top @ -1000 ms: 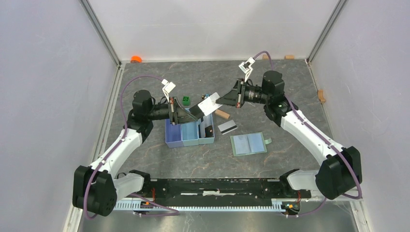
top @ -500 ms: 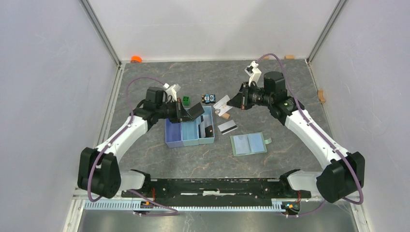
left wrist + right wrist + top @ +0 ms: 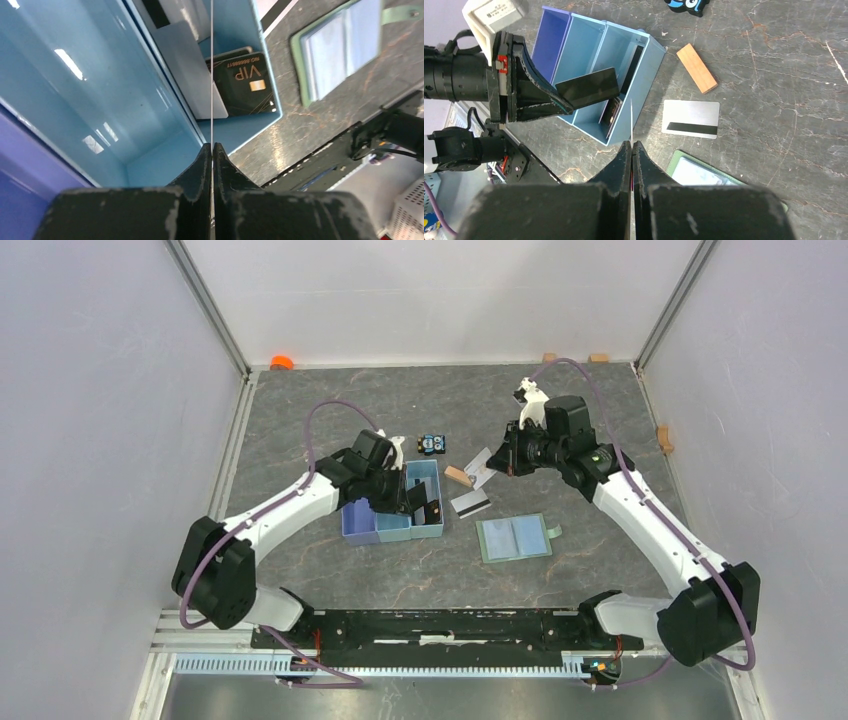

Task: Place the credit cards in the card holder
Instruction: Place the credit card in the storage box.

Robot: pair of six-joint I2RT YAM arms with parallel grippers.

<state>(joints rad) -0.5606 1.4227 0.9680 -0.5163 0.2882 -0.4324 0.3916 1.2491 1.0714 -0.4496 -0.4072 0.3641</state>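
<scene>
Over the worktop (image 3: pixel 400 410), left pincer (image 3: pixel 212 146) nips a dark card (image 3: pixel 589 87), right pincer (image 3: pixel 631 145) a pale card (image 3: pixel 480 462); thin edge-holds could slip

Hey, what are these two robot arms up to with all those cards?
They are meant to put cards into a wallet. The left arm pinches a dark card in its jaws over the light blue tray, which has a black VIP card standing in it. The right arm holds a pale card in shut jaws above the table. A striped card lies flat, and the green card holder lies open nearby, neither arm at it yet.
</scene>
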